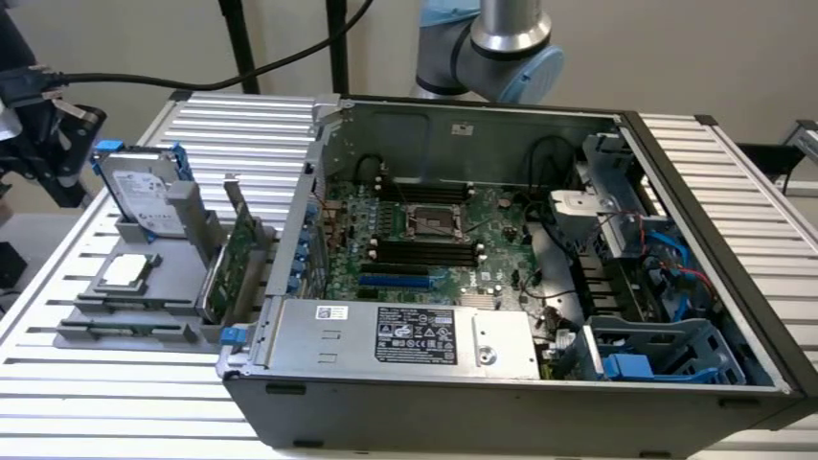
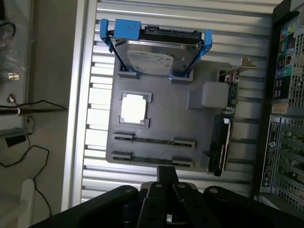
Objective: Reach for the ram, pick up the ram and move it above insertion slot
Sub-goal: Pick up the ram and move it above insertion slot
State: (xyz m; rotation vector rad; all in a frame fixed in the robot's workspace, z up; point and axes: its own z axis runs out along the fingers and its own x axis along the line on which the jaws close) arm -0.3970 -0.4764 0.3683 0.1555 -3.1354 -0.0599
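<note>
The ram (image 2: 153,139) shows edge-on as a thin dark strip held between two small clips on the grey tray (image 2: 166,118); a like strip (image 2: 152,158) lies in the row beside it. In the exterior view these rows sit at the tray's front (image 1: 125,332). My gripper (image 2: 166,171) hangs high above the tray, just off the edge nearest the ram rows, with its black fingers shut on nothing. The black insertion slots (image 1: 420,253) lie on the motherboard inside the open computer case, beside the processor socket (image 1: 428,222).
The tray also carries a grey hard drive with blue rails (image 2: 154,54), a square chip (image 2: 133,108) and a green expansion card on edge (image 2: 223,142). The open case (image 1: 511,383) stands at the exterior view's right of the tray. The arm's elbow (image 1: 505,48) rises behind the case.
</note>
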